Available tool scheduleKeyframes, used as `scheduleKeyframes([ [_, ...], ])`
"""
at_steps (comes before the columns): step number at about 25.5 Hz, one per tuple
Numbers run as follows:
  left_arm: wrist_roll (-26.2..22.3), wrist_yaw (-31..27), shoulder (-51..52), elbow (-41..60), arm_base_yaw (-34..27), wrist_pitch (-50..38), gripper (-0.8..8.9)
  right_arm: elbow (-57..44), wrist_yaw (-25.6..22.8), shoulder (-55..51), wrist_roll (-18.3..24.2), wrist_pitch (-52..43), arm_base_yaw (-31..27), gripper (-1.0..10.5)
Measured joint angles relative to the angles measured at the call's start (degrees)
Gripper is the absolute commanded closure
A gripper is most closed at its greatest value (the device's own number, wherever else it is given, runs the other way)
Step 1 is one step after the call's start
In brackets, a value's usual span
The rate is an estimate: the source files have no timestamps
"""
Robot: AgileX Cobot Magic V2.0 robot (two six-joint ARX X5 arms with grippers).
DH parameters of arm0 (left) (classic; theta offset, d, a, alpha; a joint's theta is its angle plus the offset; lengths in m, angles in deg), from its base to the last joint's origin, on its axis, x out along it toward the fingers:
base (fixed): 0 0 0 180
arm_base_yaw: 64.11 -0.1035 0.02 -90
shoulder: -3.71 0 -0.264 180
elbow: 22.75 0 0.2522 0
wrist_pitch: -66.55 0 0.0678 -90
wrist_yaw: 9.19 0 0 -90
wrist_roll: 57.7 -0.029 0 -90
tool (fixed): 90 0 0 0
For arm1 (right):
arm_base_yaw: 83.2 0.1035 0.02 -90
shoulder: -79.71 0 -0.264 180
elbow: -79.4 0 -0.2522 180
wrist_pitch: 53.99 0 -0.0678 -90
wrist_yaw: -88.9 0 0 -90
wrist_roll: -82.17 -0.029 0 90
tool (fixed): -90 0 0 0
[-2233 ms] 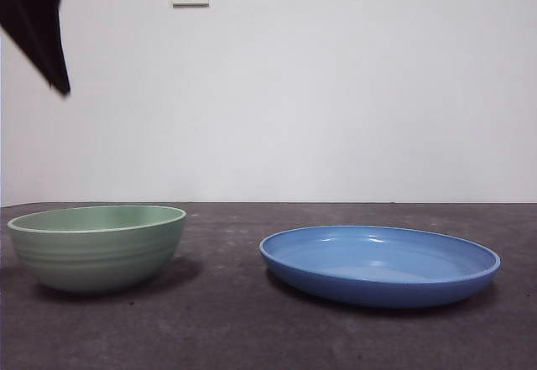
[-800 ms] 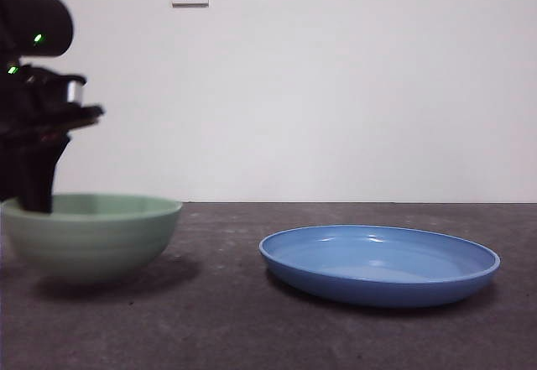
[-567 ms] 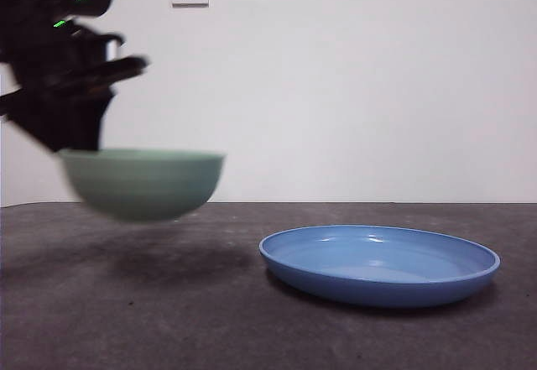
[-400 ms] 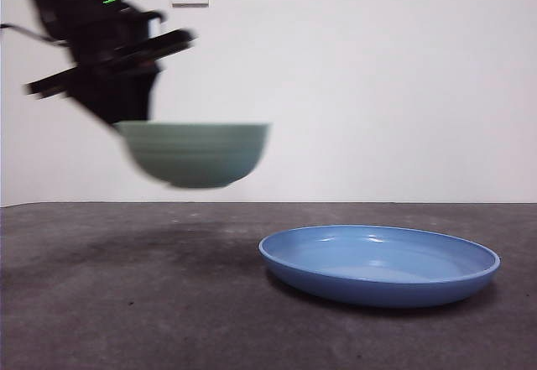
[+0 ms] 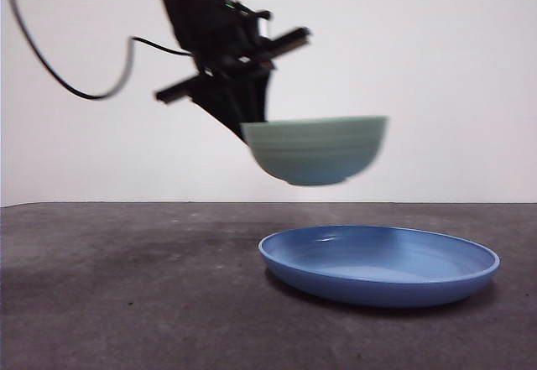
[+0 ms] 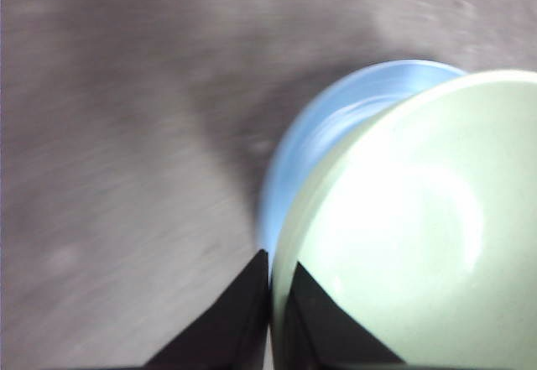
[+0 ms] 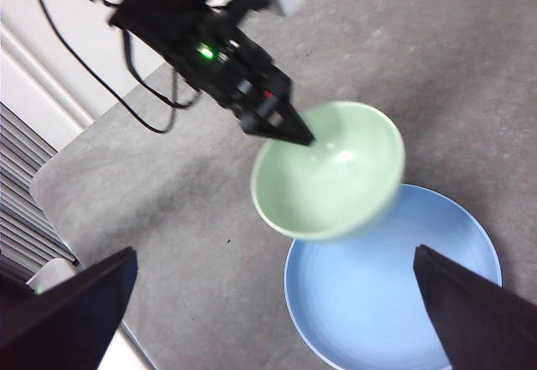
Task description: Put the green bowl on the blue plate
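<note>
We are observing the green bowl (image 5: 317, 149) hanging clear of the counter (image 5: 126, 294), above the blue plate (image 5: 379, 264) and overlapping its 9 o'clock edge. The left claw (image 5: 252, 122) is pinching the bowl's rim at 9 o'clock, one jaw inside, one outside. The right claw (image 7: 277, 303) is waiting wide open. We are advising: centre the bowl over the plate, keep it level, then lower gently.

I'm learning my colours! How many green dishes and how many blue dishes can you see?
Green: 1, the bowl, held up by the left gripper
Blue: 1, the plate on the table
Total: 2
</note>
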Motion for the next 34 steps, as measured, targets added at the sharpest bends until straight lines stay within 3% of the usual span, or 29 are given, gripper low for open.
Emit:
scheduleKeyframes([
  [14, 2.82, 0.0, -10.21, -1.86, 4.55, -3.45, 7.98, 0.0, 0.0, 0.0, 0.0, 0.0, 0.0, 4.0],
  [34, 4.33, 0.04, -12.15, -1.97, 5.57, -4.31, 7.84, 0.0, 0.0, 0.0, 0.0, 0.0, 0.0, 4.0],
])
